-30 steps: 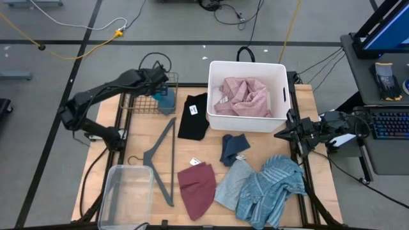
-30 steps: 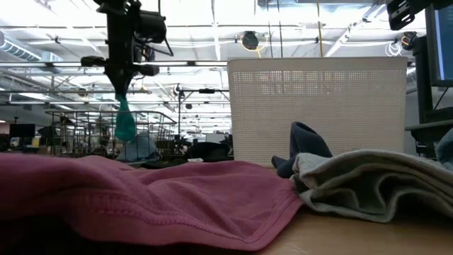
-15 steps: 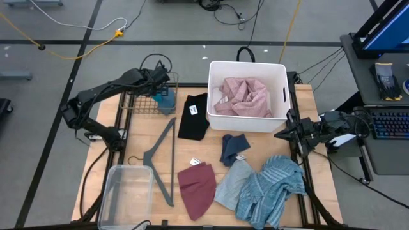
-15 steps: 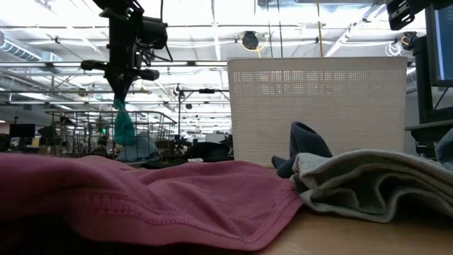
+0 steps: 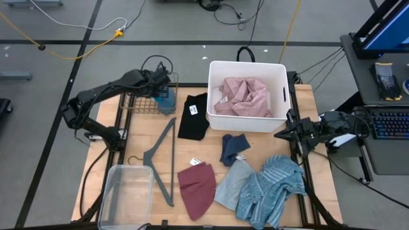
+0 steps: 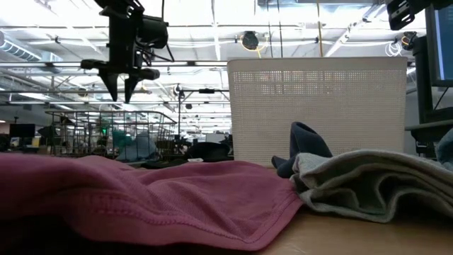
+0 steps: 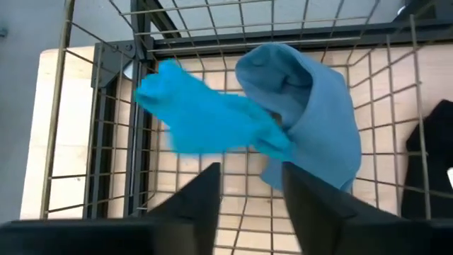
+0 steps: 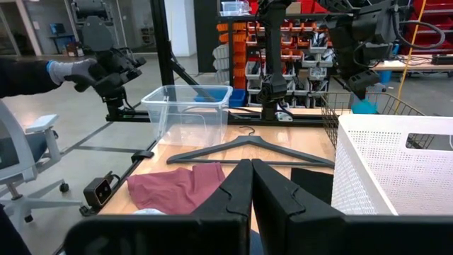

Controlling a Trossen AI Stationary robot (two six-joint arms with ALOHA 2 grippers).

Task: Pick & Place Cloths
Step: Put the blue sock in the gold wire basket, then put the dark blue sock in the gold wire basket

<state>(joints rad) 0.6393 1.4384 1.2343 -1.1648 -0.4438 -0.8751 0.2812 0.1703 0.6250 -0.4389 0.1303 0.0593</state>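
Scanning upward from the frame's bottom, we found the maroon cloth (image 5: pixel 197 188), pale grey-blue cloth (image 5: pixel 231 183), striped cloth (image 5: pixel 271 185), dark blue cloth (image 5: pixel 232 148) and black cloth (image 5: pixel 193 116) unsorted. Upper left, our left gripper (image 6: pixel 119 92), jaws apart, hung over the wire basket (image 5: pixel 138 102) where the teal cloth (image 7: pixel 202 120) landed. Right gripper (image 5: pixel 281 135) waited, jaws together.

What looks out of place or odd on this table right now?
Mostly the grey hanger, lying diagonally among the cloths. The teal cloth is blurred in the left wrist view under the open left tool, apparently falling into the wire basket. The right tool waits, shut, at the table's right edge.
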